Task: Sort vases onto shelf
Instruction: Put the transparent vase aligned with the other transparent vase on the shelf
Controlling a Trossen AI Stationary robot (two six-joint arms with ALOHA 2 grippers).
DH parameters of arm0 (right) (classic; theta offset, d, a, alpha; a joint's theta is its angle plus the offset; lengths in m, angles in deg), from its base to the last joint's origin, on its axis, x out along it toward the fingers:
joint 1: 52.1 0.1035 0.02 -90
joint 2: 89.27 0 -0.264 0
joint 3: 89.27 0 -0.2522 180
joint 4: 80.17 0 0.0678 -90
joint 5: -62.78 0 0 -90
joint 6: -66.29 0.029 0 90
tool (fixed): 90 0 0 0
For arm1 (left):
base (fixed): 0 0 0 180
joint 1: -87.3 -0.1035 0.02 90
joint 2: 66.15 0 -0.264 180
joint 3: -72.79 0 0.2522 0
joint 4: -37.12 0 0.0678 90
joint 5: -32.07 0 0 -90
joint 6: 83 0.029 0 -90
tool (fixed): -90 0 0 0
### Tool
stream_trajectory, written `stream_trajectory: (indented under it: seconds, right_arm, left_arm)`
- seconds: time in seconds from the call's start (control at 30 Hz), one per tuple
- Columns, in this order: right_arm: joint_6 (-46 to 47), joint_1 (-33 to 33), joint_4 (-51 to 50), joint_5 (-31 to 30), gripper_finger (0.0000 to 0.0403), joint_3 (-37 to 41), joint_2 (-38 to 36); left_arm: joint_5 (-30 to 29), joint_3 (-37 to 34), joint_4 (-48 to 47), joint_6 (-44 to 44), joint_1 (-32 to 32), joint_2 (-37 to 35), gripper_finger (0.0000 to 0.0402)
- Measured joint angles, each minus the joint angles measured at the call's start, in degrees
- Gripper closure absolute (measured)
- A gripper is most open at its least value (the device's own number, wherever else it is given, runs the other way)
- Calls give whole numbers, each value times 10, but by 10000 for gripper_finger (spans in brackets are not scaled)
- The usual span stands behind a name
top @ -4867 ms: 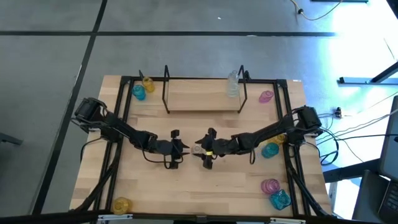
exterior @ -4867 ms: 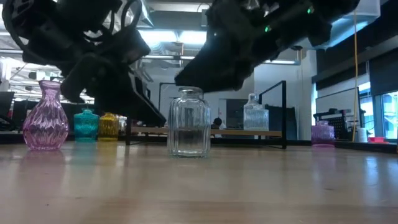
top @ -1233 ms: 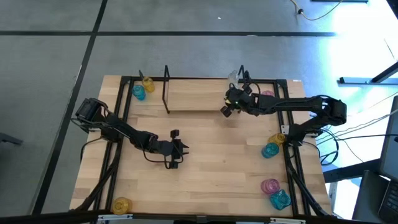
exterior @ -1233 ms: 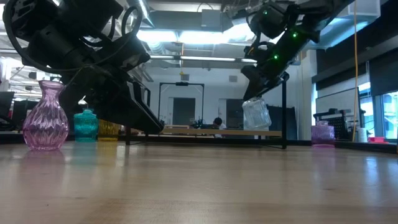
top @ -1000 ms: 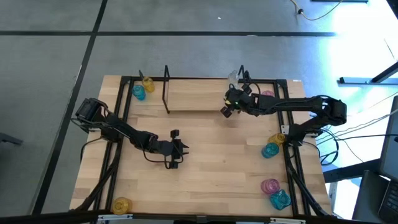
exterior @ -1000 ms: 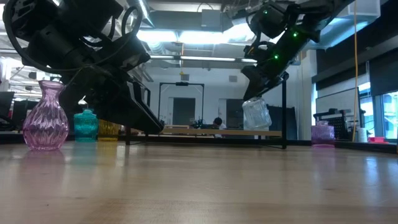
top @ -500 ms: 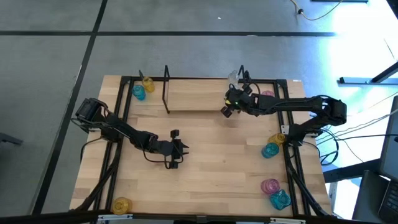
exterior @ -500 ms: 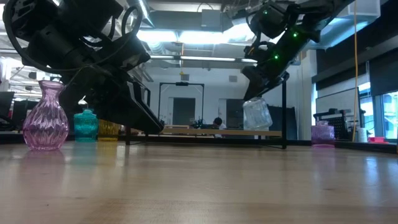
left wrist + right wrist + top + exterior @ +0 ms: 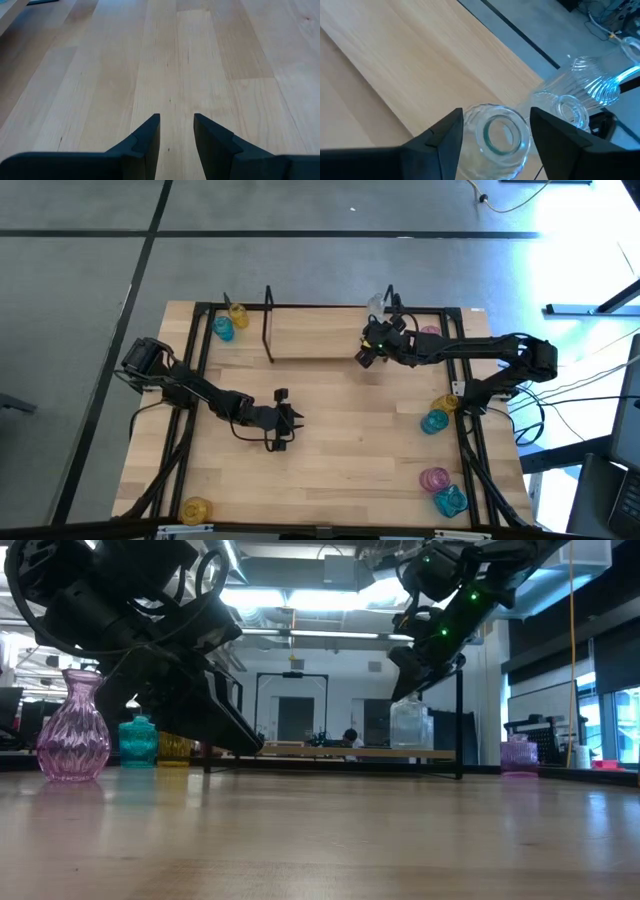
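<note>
You had a pale wood surface with black rails, standing on a grey floor. Your right gripper was at the right end of the low shelf, its fingers spread on each side of a round, ribbed clear vase beside a second clear vase. Your left gripper hung over bare boards with fingers a little apart, holding nothing. Yellow and blue vases stood by the far left corner.

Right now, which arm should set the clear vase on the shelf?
Right. Its gripper already straddles the clear vase at the shelf's right end, beside another clear vase. The left gripper is empty at mid-table.
</note>
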Motion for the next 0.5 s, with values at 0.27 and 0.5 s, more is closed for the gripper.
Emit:
stream_trajectory:
  seconds: [0.27,0.5]
  right_arm:
    - [-11,0,-1,-22,187,0,0]
    - [-11,1,3,-33,187,0,0]
  left_arm:
    - [0,0,0,0,0,0,289]
    - [0,0,0,0,0,0,289]
